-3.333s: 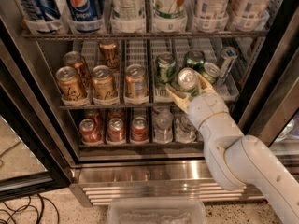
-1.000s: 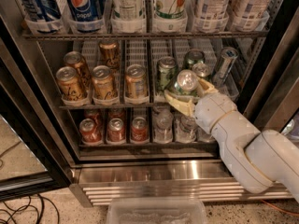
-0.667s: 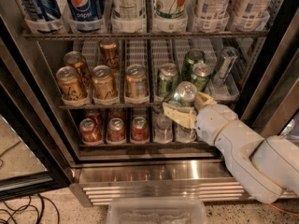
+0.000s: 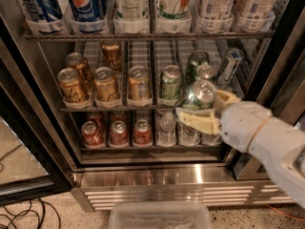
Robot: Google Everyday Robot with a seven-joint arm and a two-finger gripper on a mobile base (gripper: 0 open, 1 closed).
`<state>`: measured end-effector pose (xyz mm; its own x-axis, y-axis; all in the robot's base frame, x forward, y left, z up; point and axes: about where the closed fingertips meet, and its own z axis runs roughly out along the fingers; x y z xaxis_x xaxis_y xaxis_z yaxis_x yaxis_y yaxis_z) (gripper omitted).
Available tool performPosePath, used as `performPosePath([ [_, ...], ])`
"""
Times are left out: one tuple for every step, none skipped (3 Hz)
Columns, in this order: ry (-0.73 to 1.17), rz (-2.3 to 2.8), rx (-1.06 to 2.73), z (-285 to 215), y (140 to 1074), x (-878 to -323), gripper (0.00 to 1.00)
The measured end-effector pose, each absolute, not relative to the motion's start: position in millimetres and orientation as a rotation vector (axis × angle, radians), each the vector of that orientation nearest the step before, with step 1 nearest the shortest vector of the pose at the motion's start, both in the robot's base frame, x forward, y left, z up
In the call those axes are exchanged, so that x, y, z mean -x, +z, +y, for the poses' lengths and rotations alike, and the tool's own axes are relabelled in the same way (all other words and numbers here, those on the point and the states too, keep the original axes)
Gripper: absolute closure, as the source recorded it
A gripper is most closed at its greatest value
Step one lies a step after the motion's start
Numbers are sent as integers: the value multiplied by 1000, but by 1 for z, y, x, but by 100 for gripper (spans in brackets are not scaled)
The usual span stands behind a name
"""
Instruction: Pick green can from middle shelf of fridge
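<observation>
The green can [image 4: 199,97] is grasped between the two cream fingers [image 4: 198,120] of the gripper [image 4: 205,108]. It is tilted, with its silver top turned toward the camera. It is seen in front of the front rail of the middle shelf [image 4: 119,109], on the right side of the fridge [image 4: 181,175]. Whether it touches the rack cannot be told. A second pale-green can [image 4: 170,84] stands upright just to its left, and darker green cans [image 4: 196,61] are seen behind it. Gold-brown cans [image 4: 106,84] fill the left lanes. Tall cans [image 4: 86,4] are racked above, and red cans [image 4: 116,132] are racked below. A clear plastic bin [image 4: 159,216] is set on the floor in front of the fridge.
</observation>
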<state>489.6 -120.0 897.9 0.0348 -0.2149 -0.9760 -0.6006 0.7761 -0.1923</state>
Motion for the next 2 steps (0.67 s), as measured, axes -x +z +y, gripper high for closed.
performPosePath([
  [248, 1374, 805, -130, 968, -454, 100],
  [295, 1334, 842, -121, 974, -440, 100],
])
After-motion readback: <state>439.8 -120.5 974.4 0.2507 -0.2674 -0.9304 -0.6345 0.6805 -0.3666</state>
